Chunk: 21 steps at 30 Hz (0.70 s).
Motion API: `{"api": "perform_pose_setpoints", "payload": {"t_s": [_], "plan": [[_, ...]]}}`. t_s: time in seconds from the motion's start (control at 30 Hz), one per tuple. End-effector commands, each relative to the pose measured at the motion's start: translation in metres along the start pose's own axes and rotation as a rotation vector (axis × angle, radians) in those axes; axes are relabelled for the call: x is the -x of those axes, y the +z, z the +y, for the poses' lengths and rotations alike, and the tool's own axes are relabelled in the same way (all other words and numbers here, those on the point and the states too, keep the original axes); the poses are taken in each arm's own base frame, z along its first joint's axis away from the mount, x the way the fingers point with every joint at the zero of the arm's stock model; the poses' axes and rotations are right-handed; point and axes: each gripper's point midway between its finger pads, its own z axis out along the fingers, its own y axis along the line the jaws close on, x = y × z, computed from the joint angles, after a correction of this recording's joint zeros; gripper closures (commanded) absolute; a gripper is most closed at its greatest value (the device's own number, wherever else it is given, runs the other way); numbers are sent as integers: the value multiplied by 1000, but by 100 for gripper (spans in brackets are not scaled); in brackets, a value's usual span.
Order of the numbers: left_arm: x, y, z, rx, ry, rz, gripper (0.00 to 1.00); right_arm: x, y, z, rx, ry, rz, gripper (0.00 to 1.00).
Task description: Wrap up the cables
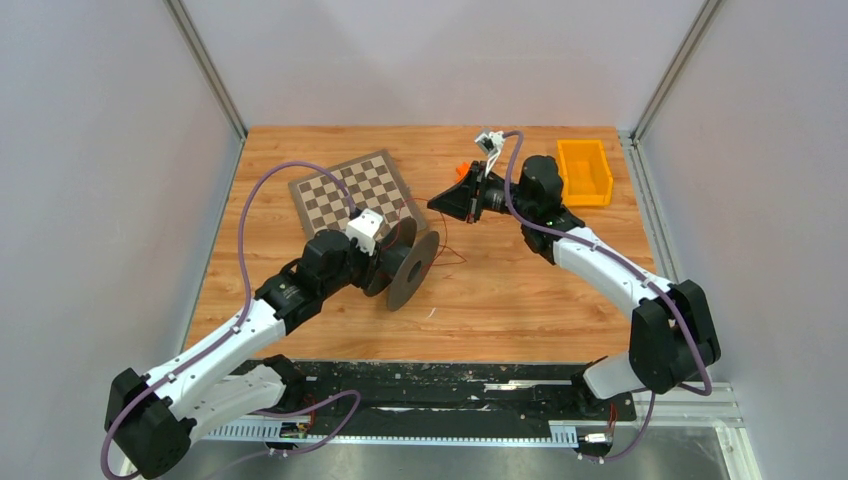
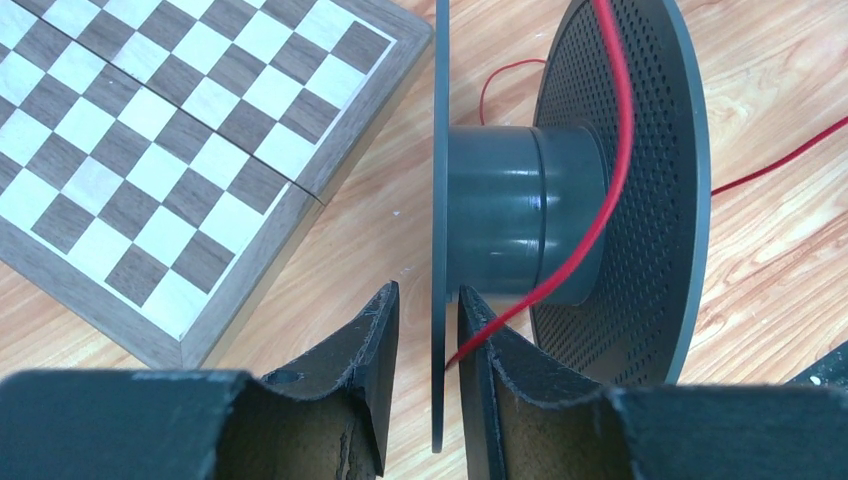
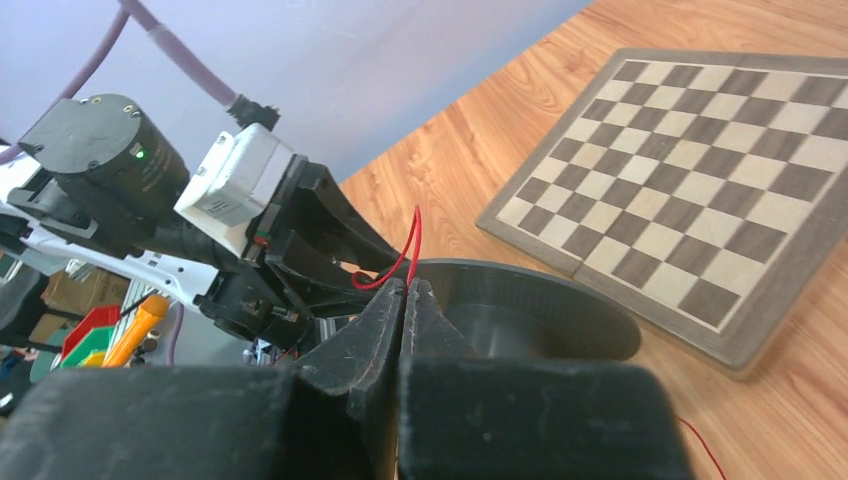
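Note:
The cable is a thin red wire (image 1: pixel 447 240). It runs from my right gripper down to a dark grey spool (image 1: pixel 412 262) and trails onto the table. In the left wrist view the wire (image 2: pixel 600 200) crosses the spool's hub (image 2: pixel 510 210) and slips between the near flange and my right-hand finger. My left gripper (image 2: pixel 428 320) straddles that thin flange but does not grip it. My right gripper (image 3: pixel 408 290) is shut on the wire (image 3: pixel 412 240), which sticks out past the fingertips just above the spool (image 3: pixel 530 310). In the top view it (image 1: pixel 440 203) sits up and right of the spool.
A folded chessboard (image 1: pixel 355 195) lies behind and left of the spool, close to the left gripper (image 1: pixel 392 262). An orange bin (image 1: pixel 584 172) stands at the back right. A small orange object (image 1: pixel 463 172) lies behind the right gripper. More wire lies loose on the table right of the spool.

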Motion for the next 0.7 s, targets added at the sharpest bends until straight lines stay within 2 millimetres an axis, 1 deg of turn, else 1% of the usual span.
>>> {"api": "perform_pose_setpoints", "payload": {"t_s": [0.0, 0.2, 0.5, 0.63, 0.67], "plan": [[11, -2, 2, 10, 3, -48, 65, 23, -12, 3, -9, -42, -77, 100], [10, -2, 3, 12, 6, -45, 65, 23, -21, -9, -39, -26, -89, 100], [9, 0, 5, 27, 10, -38, 67, 23, -30, -17, -51, -12, -98, 100], [9, 0, 7, 34, 14, -39, 71, 21, -31, -18, -50, -9, -94, 100], [10, 0, 7, 34, 16, -40, 73, 19, -31, -18, -47, -5, -89, 100]]}}
